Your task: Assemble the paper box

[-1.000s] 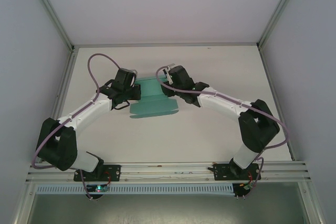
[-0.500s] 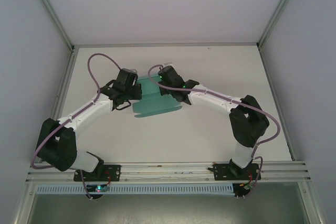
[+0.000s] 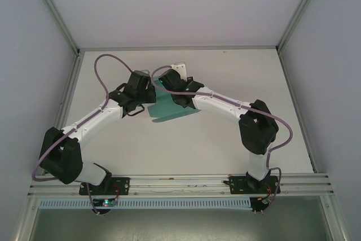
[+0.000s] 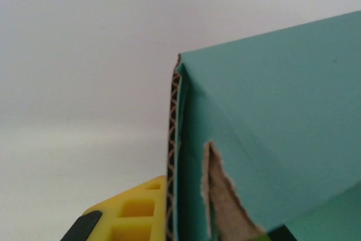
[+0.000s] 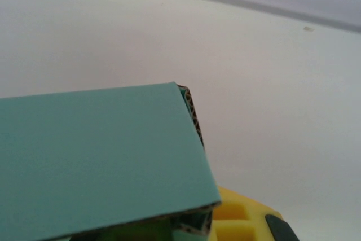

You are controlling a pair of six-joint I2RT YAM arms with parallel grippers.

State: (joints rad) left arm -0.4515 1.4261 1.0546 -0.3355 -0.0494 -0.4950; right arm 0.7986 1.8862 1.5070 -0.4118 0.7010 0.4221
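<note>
Paper box (image 3: 174, 110), light fluted card, stiff but easily torn, is held over the desk's (image 3: 225, 139) middle, with left tool (image 3: 150, 96) and right tool (image 3: 166, 89) both clamped narrow on its far edges, judged the safest holds.

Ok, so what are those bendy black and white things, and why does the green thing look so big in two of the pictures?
Those are two robot arms, the left arm and the right arm, bolted to the near edge of a white table. The wide picture comes from a camera above and behind them. Each arm ends in a gripper, like a hand with two fingers: the left gripper and the right gripper. Both are pinched shut on a green cardboard box, one from each side. The other two pictures come from little cameras on the wrists, so the box looks huge there. The yellow bits at the bottom are gripper fingers. Up close you can see the wavy cardboard edge and a torn spot.
</note>
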